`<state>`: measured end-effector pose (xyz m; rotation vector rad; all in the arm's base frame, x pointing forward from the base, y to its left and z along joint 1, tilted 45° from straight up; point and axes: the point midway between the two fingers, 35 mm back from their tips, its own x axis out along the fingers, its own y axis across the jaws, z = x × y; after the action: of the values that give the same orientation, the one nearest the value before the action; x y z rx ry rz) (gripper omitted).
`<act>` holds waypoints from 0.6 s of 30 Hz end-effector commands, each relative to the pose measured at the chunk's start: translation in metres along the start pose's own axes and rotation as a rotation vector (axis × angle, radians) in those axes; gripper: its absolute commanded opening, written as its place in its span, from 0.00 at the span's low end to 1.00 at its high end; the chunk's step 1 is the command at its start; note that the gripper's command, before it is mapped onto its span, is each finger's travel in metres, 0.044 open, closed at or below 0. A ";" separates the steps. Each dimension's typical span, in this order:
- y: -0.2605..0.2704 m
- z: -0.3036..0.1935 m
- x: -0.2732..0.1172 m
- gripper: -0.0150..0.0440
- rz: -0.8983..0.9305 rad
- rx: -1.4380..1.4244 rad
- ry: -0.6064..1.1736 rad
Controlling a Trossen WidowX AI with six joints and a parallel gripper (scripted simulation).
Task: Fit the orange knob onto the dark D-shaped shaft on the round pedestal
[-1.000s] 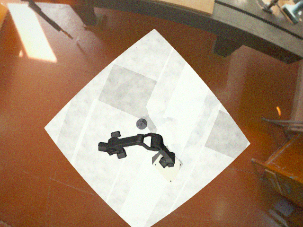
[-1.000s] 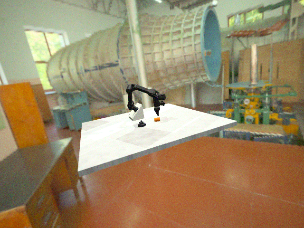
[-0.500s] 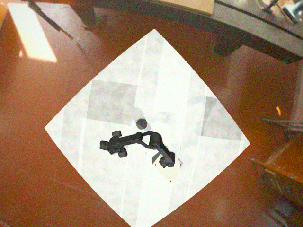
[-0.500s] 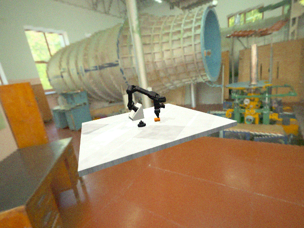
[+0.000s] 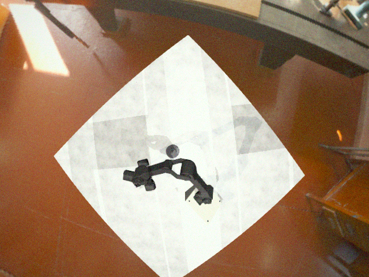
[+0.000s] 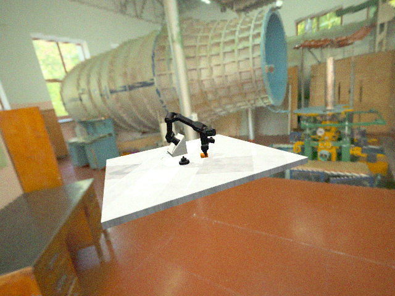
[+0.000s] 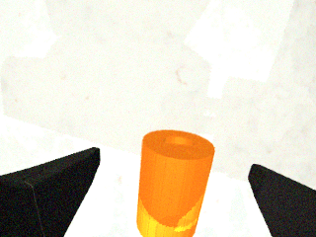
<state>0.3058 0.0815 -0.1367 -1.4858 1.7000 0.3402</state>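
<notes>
We've got the black two-fingered gripper [image 6: 205, 153] [image 7: 177, 164] down at the orange cylindrical knob [image 6: 202, 155] [image 7: 174, 185], jaws abt fully open, nothing held; in the wrist view one finger stands each side of the knob w/ a gap both sides. Knob's lying on its side on the white flat tabletop [image 5: 190, 110] [image 6: 153, 187], near but apart from the dark round stepped pedestal [image 5: 172, 151] [image 6: 184, 161], whose short dark shaft [image 6: 183, 157] sticks up w/ nothing on it. In the top view the arm hides the knob

Handling, our guess: light, stiff, prob hard plastic, not fragile, so a firm squeeze shd be OK. Smooth round wall cd be slippery & may roll if one finger touches first, so we'd centre b4 closing. Best hold: both pads square across the barrel, abt mid-length, clear of the end w/ the hole. That end shows in the wrist view, but we can't tell where its flat is

Next, we'd say: close, lift, tip the knob upright hole-down, carry over to the shaft. Since the shaft's flat can't be seen, we'd press lightly & twist slowly till it drops, then push down fully & let go. Main risk: knob slips round in the pads while twisting, or jams tilted on the shaft
</notes>
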 end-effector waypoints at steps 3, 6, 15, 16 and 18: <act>0.000 -0.002 0.012 1.00 0.000 -0.006 0.007; 0.000 -0.002 0.012 0.91 0.000 -0.006 0.007; 0.000 -0.002 0.012 0.66 0.000 -0.006 0.007; 0.000 -0.002 0.012 0.66 0.000 -0.006 0.007; 0.000 -0.002 0.012 0.66 0.000 -0.006 0.007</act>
<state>0.3046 0.0728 -0.1441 -1.4858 1.7070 0.3391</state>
